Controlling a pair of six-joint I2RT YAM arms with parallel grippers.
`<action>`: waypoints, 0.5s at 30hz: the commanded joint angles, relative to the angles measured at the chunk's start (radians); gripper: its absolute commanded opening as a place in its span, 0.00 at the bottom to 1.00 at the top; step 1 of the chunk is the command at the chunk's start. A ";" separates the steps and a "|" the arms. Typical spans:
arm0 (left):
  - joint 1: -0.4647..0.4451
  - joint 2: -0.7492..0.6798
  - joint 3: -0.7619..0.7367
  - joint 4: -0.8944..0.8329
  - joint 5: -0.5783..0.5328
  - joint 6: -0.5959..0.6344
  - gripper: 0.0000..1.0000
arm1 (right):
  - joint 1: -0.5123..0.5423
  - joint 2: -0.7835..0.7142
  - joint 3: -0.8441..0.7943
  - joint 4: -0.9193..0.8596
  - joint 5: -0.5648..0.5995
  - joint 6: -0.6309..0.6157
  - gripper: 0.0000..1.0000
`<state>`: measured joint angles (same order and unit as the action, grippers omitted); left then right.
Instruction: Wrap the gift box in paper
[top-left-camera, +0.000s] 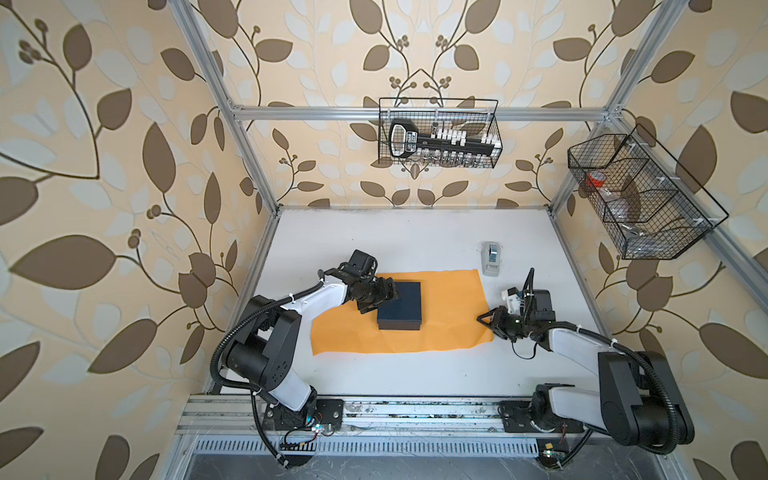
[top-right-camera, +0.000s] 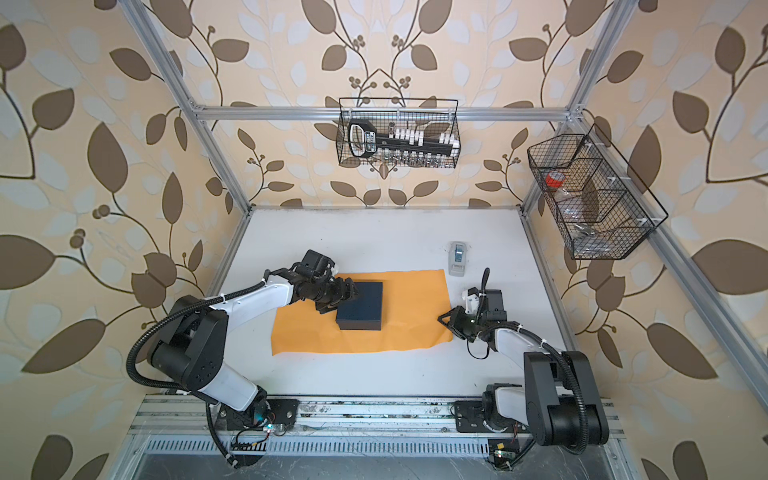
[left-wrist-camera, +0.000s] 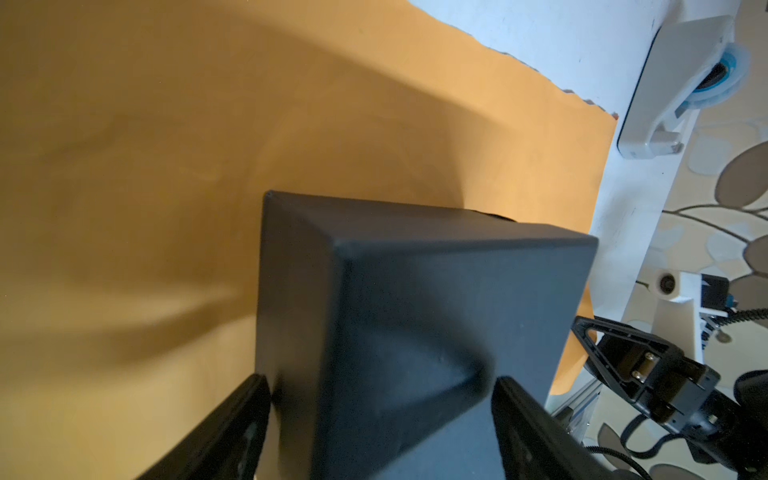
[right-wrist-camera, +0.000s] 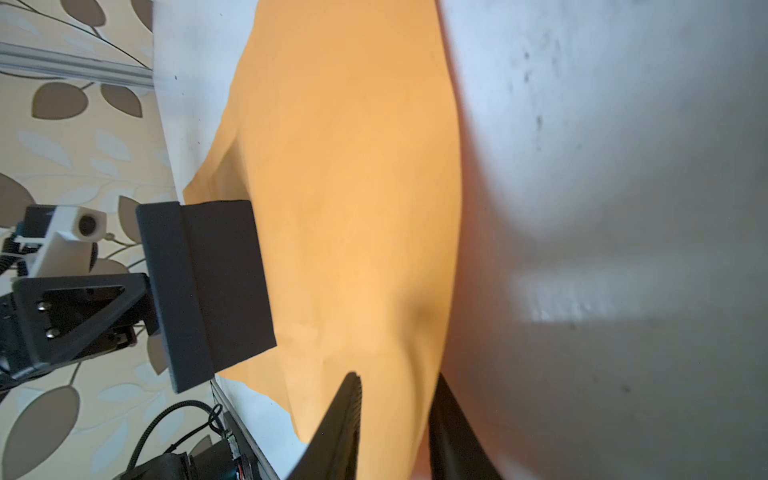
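Observation:
The black gift box (top-left-camera: 401, 305) (top-right-camera: 360, 305) sits flat on the orange paper (top-left-camera: 449, 307) (top-right-camera: 411, 307), at about the sheet's middle. My left gripper (top-left-camera: 382, 300) (top-right-camera: 341, 300) is open at the box's far-left corner. In the left wrist view its jaws (left-wrist-camera: 380, 380) straddle the box (left-wrist-camera: 457, 291), one finger beside a side face and one over the top. My right gripper (top-left-camera: 481, 318) (top-right-camera: 441, 319) is at the sheet's right edge near the front corner. There the jaws (right-wrist-camera: 395, 382) stand narrowly apart with the lifted paper (right-wrist-camera: 353, 166) edge between them.
A grey-white tape dispenser (top-left-camera: 491, 257) (left-wrist-camera: 673, 83) stands on the white table (top-left-camera: 374, 241) just behind the paper's far-right corner. Wire baskets hang on the back wall (top-left-camera: 440, 133) and the right frame (top-left-camera: 640, 199). The arms' mounting rail (top-left-camera: 374, 411) runs along the front edge.

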<state>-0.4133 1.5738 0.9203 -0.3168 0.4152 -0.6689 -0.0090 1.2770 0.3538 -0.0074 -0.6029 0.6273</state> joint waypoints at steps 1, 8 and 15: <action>-0.007 -0.028 -0.008 0.009 0.016 -0.009 0.84 | -0.002 -0.013 0.008 -0.002 -0.022 -0.005 0.25; -0.007 -0.031 -0.009 0.014 0.041 -0.015 0.83 | 0.050 -0.139 0.070 -0.034 -0.039 0.027 0.12; -0.007 -0.063 -0.041 0.062 0.080 -0.077 0.83 | 0.176 -0.141 0.162 -0.001 -0.027 0.088 0.00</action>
<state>-0.4133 1.5635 0.8917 -0.2874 0.4480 -0.7101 0.1360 1.1271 0.4828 -0.0158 -0.6258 0.6872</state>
